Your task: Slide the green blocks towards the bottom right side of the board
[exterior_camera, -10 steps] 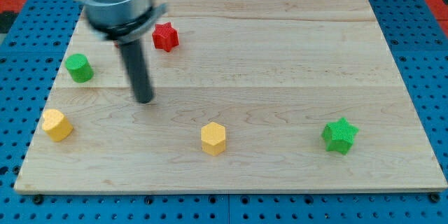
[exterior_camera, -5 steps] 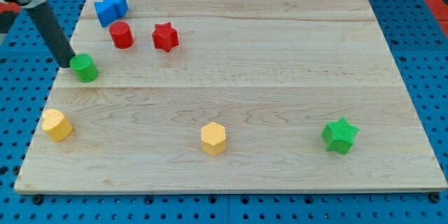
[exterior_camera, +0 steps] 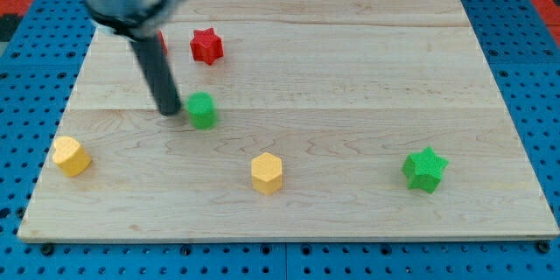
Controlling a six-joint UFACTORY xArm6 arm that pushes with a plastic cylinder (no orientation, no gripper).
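A green cylinder (exterior_camera: 203,110) stands left of the board's middle. My tip (exterior_camera: 168,111) is just to its left, close against it. A green star (exterior_camera: 425,169) sits near the view's bottom right of the wooden board (exterior_camera: 350,70). The arm's grey body covers part of the view's top left.
A red star (exterior_camera: 206,45) lies near the top left. A red block (exterior_camera: 161,42) is mostly hidden behind the rod. A yellow block (exterior_camera: 70,156) sits at the left edge and a yellow hexagonal block (exterior_camera: 267,173) at bottom centre.
The green cylinder has slid to the right and slightly down, from near the left edge towards the middle. My tip has followed it on its left side.
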